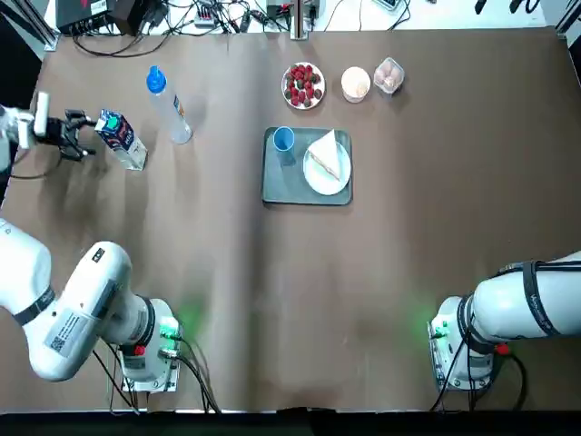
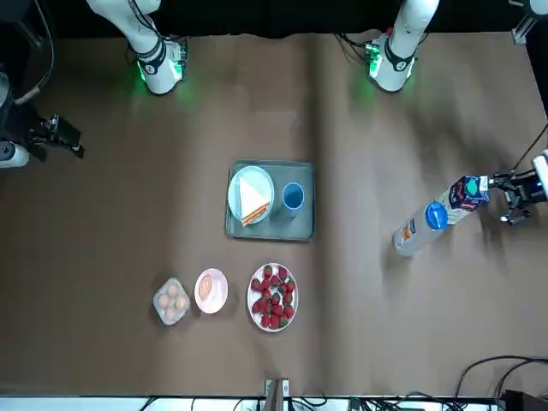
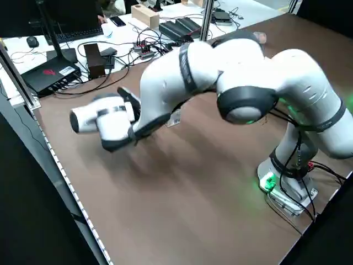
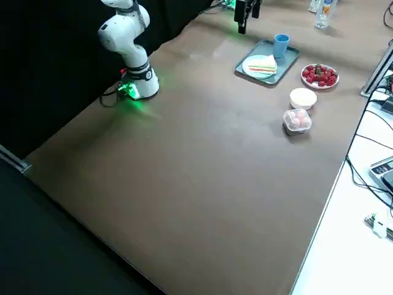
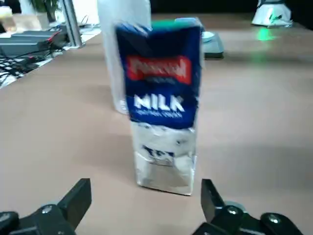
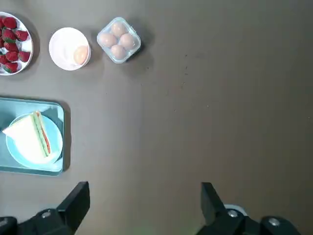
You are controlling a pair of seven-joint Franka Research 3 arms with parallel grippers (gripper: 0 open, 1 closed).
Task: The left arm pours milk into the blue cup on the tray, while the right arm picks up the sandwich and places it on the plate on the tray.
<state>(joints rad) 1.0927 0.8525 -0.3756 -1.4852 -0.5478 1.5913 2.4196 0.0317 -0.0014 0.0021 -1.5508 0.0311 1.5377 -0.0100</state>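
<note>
The milk carton stands at the table's far left, upright in the left wrist view. My left gripper is open just to its left, fingers level with the carton and apart from it. The grey-blue tray sits mid-table and holds the blue cup and the white plate. The sandwich lies on that plate. My right gripper hovers open and empty high over the table's right side, well away from the tray and the sandwich.
A clear bottle with a blue cap stands just right of the milk. Behind the tray are a dish of red berries, a pale cup and a small box of eggs. Cables run along the far edge.
</note>
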